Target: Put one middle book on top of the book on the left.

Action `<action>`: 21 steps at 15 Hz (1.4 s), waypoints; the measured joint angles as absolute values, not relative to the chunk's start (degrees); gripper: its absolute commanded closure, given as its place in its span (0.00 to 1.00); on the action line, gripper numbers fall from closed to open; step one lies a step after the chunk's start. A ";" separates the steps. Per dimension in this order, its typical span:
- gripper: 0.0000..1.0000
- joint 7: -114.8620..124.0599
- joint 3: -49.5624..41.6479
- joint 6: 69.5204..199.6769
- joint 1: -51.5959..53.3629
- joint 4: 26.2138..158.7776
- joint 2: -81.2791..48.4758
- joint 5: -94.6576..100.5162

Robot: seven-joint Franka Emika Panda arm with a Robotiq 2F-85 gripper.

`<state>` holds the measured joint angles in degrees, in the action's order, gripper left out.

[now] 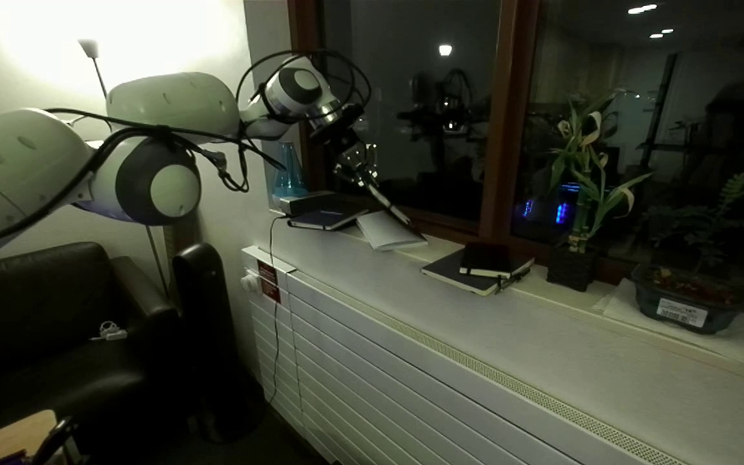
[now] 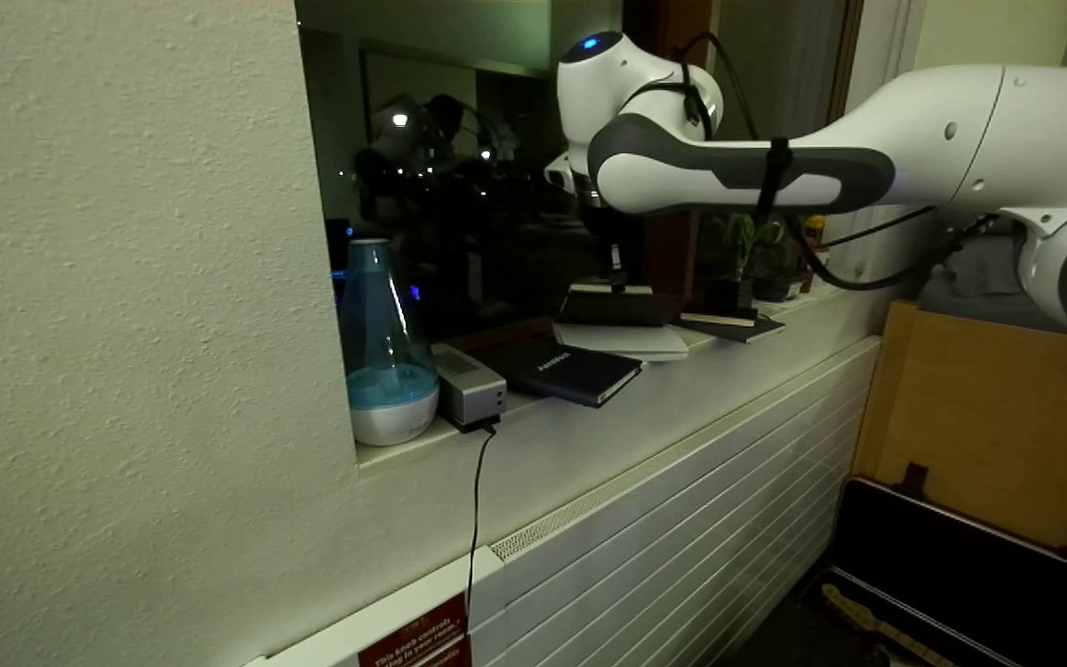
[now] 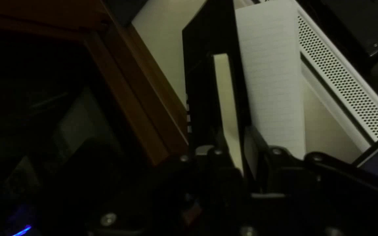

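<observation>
The middle book, thin and black with pale page edges, is clamped in my gripper (image 3: 235, 135); its page edge (image 3: 226, 90) runs up between the fingers in the wrist view. An exterior view shows this middle book (image 1: 387, 203) slanting down from the gripper (image 1: 367, 179) above white pages; whether it touches them I cannot tell. In an exterior view its dark cover (image 2: 612, 309) hangs under the fingers. The book on the left (image 1: 325, 218), dark with pale lettering, lies flat on the sill, apart from the held one.
White lined pages (image 3: 271, 65) lie beneath the held book. Two stacked dark notebooks (image 1: 491, 259) sit farther along the sill, before potted plants (image 1: 688, 294). A blue humidifier (image 2: 383, 371) and grey box (image 2: 473, 384) stand at the sill's end. The window frame (image 1: 504, 161) rises close behind.
</observation>
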<state>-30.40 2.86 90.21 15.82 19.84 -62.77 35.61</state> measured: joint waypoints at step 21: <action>0.00 -30.50 4.04 85.27 14.83 20.11 -67.21 34.41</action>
<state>-30.50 4.04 85.27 14.83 20.11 -67.21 34.41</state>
